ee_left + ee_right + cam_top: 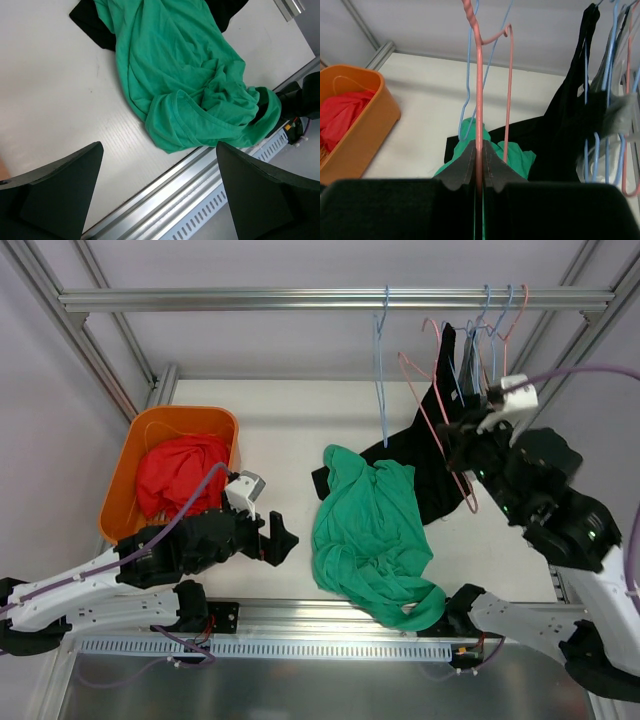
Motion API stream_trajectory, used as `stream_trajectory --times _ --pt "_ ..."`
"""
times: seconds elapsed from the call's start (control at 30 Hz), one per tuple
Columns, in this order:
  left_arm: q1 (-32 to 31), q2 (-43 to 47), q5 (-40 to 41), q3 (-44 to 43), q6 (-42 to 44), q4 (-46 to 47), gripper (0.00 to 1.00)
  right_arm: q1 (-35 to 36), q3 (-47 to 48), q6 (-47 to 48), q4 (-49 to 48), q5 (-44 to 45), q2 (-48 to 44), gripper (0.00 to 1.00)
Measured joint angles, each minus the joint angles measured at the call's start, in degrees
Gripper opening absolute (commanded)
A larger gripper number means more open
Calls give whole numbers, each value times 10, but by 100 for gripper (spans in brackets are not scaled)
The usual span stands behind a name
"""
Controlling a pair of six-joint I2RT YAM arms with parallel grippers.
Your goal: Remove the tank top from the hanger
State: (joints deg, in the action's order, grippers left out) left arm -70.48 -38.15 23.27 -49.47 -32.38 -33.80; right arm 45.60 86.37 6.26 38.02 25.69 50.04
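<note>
The green tank top (370, 535) lies crumpled on the white table, its lower end drooping over the front rail; it takes up the upper middle and right of the left wrist view (185, 75). My left gripper (285, 540) hovers just left of it, open and empty (159, 147). The pink wire hanger (437, 410) is held up at the right, with my right gripper (462, 432) shut on its wire (479, 90). The right jaws (479, 145) pinch the wire, which is bare where it shows. Green cloth (517, 155) shows below, behind the fingers.
A black garment (420, 470) lies partly under the tank top. An empty blue hanger (382, 370) and several hangers with dark clothes (470, 370) hang from the top rail. An orange basket (180, 415) at left holds a red garment (180, 470). The aluminium front rail (200, 190) runs beneath the left gripper.
</note>
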Motion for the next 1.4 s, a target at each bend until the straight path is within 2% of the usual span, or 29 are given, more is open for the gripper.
stream_trajectory --times 0.2,0.33,0.6,0.93,1.17,1.2,1.23,1.27,1.33,1.37,1.4 --pt "0 1 0 -3 0 -31 98 -130 24 -19 -74 -86 105 0" --pt "0 -2 0 -3 0 -36 99 -162 39 -25 -118 -120 146 0" --pt "0 -17 11 -3 -1 -38 99 -170 52 -35 -202 -147 203 0" --pt "0 -57 15 -14 -9 -31 99 -176 -37 -82 -290 -140 223 0" --pt "0 -89 12 -14 -8 6 99 -177 -82 -107 -327 -140 228 1" --pt "0 -94 11 -14 -8 13 99 -177 -87 -109 -334 -140 228 6" --pt "0 -103 10 -14 -7 22 99 -177 -90 -111 -340 -140 227 17" --pt "0 -112 9 -14 -6 31 99 -177 -95 -115 -345 -141 225 44" --pt "0 -137 8 -15 -6 48 99 -177 -106 -123 -347 -142 216 71" --pt "0 -148 8 -17 -5 52 99 -177 -114 -126 -347 -143 208 96" --pt "0 -163 8 -21 -4 59 99 -177 -122 -127 -346 -142 199 99"
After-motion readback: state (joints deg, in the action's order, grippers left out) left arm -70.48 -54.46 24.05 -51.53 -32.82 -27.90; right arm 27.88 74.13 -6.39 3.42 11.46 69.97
